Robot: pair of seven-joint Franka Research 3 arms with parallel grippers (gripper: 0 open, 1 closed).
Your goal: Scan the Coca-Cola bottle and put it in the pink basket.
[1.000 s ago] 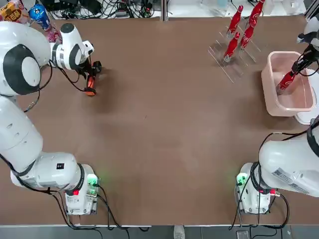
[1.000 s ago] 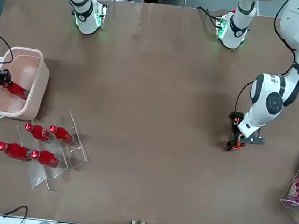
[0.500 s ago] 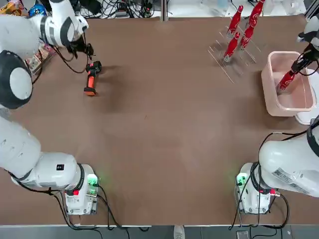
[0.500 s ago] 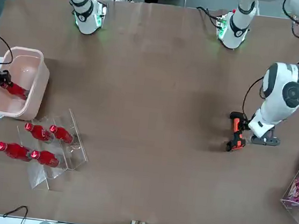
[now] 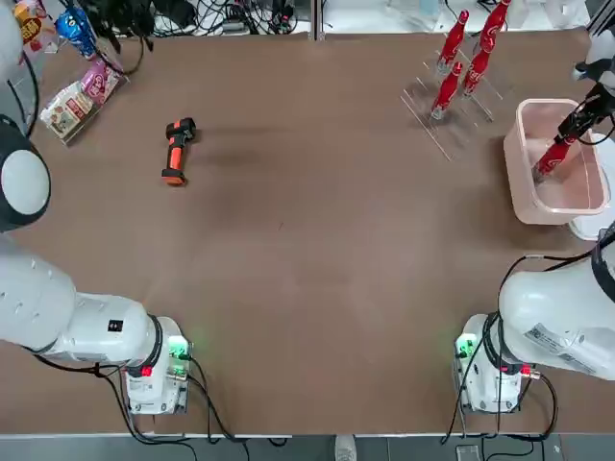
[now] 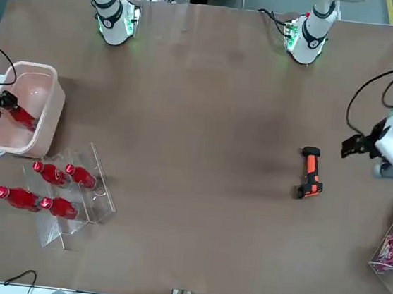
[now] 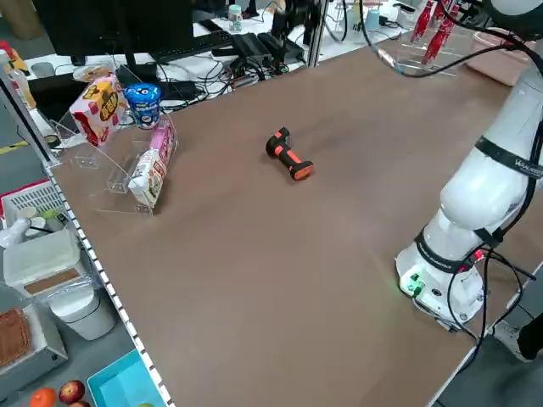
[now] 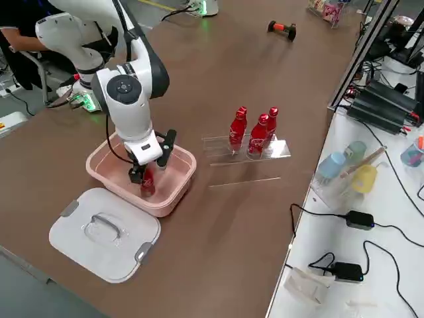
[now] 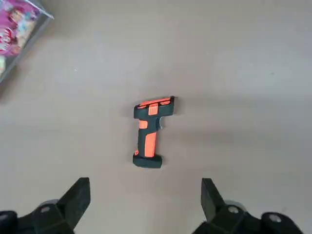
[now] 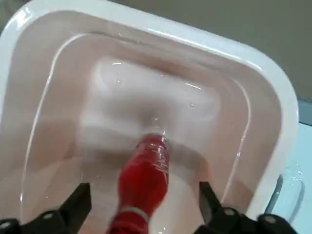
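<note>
The Coca-Cola bottle [image 5: 554,156] leans inside the pink basket [image 5: 519,178] at the table's right edge, its base on the basket floor. My right gripper [image 10: 144,207] hangs over its cap end, open, with the fingers [image 10: 78,202] standing clear on either side of the bottle [image 10: 146,175]. In the right side view the right gripper [image 8: 149,165] reaches down into the basket [image 8: 179,192]. My left gripper [image 9: 145,195] is open and empty, high above the orange-and-black scanner [image 9: 148,131], which lies on the table [image 5: 176,149]. In the front view the left gripper [image 6: 353,145] is off to the scanner's side.
Several more red bottles [image 5: 461,53] stand in a clear rack at the far right. A white lid [image 8: 106,232] lies beside the basket. Snack packs in a clear stand [image 5: 72,96] sit at the far left corner. Cables run along the table's far edge.
The left gripper let go of the scanner, opened and rose away towards the far left. The right gripper opened around the bottle, which stays in the basket.
</note>
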